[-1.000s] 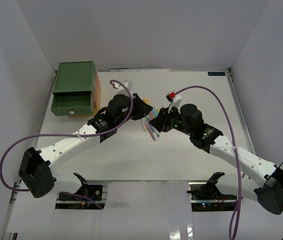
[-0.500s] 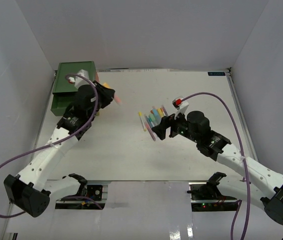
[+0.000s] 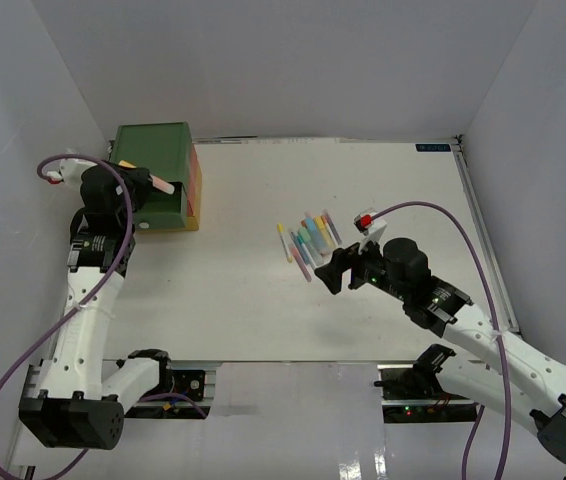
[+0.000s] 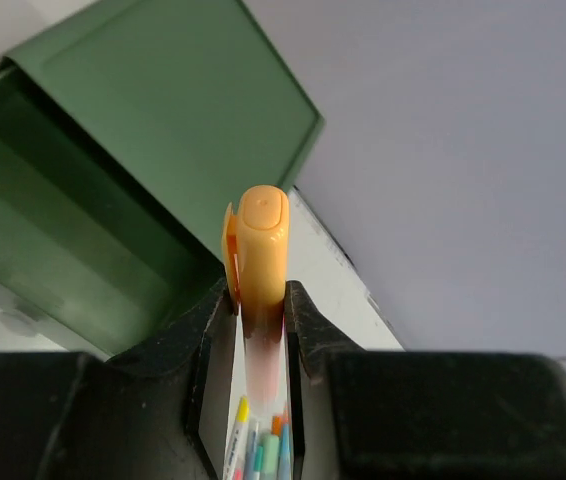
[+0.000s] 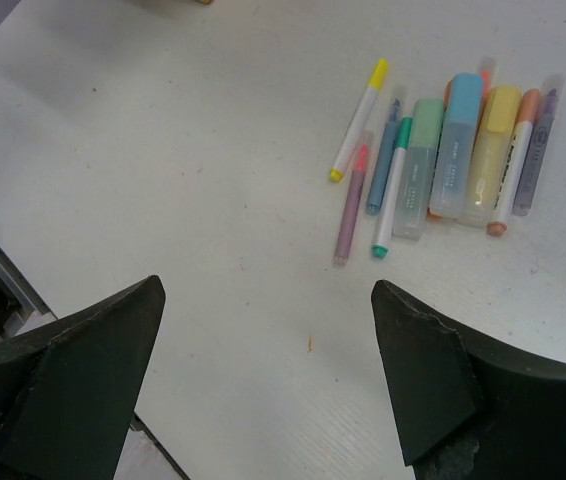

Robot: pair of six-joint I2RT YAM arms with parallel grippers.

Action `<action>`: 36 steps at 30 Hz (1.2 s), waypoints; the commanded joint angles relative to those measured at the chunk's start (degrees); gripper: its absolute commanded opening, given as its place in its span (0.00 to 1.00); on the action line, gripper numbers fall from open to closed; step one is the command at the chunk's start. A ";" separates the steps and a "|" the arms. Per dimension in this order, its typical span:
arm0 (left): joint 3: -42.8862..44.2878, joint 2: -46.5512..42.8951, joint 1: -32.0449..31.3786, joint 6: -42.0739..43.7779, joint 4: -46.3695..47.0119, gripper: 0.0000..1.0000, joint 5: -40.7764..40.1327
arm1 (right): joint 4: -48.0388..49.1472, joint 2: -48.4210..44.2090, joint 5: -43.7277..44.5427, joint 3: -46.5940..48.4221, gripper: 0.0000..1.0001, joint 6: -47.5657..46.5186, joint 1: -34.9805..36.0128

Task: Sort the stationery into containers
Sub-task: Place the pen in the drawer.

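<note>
One orange marker (image 4: 261, 240) pinched in left tool (image 4: 261, 320) — right tool (image 5: 266, 290) gapes.

No writing can be read anywhere. A small dark label (image 3: 430, 148) sits at the far right corner of the worktop (image 3: 243, 300), its print too small to make out. The blue marker (image 5: 455, 140) and the green marker (image 5: 421, 170) carry faint marks along their barrels, too blurred to read.
</note>
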 commanded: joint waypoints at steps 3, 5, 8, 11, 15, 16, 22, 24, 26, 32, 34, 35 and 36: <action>-2.73 0.53 3.77 -2.24 0.82 0.20 2.51 | 0.25 -3.73 3.21 -2.17 0.90 -1.24 -0.24; -3.35 1.06 5.86 -2.77 0.65 0.20 3.39 | 0.17 -4.18 3.48 -2.79 0.90 -1.16 -0.24; -5.54 1.07 6.84 -4.17 1.00 0.22 4.19 | -0.01 -4.79 3.83 -3.06 0.90 -1.16 -0.33; -7.83 1.42 7.81 -4.97 2.40 0.26 4.54 | -0.18 -4.88 3.83 -3.14 0.90 -1.33 -0.33; -9.06 2.65 9.57 -5.93 3.63 0.28 6.90 | -0.18 -4.71 3.83 -3.41 0.90 -1.33 -0.42; -9.67 2.73 9.83 -5.85 4.16 0.32 7.43 | -0.18 -4.70 3.83 -3.50 0.90 -1.33 -0.42; -8.45 3.26 10.10 -5.06 4.78 0.55 8.58 | -0.27 -4.53 3.74 -3.94 0.90 -1.25 -0.42; -7.31 3.44 10.10 -4.44 3.99 0.66 8.41 | -0.27 -4.35 3.92 -3.85 0.90 -1.33 -0.42; -6.69 3.35 10.10 -4.00 3.46 0.68 8.49 | -0.27 -3.92 3.74 -3.67 0.90 -1.33 -0.42; -4.58 3.35 10.19 -1.90 1.44 0.77 7.97 | -0.89 -2.95 4.53 -2.62 0.90 -1.68 -0.42; -3.70 3.00 10.19 -0.32 0.91 0.80 8.14 | -1.59 -2.51 4.97 -2.18 0.90 -2.21 -0.42; -3.44 2.91 10.27 0.47 0.91 0.81 8.92 | -1.76 -2.16 6.02 -1.83 0.90 -2.47 -0.42; -2.48 2.82 10.19 1.61 0.91 0.85 9.72 | -1.94 -1.81 6.55 -1.65 0.90 -2.65 -0.50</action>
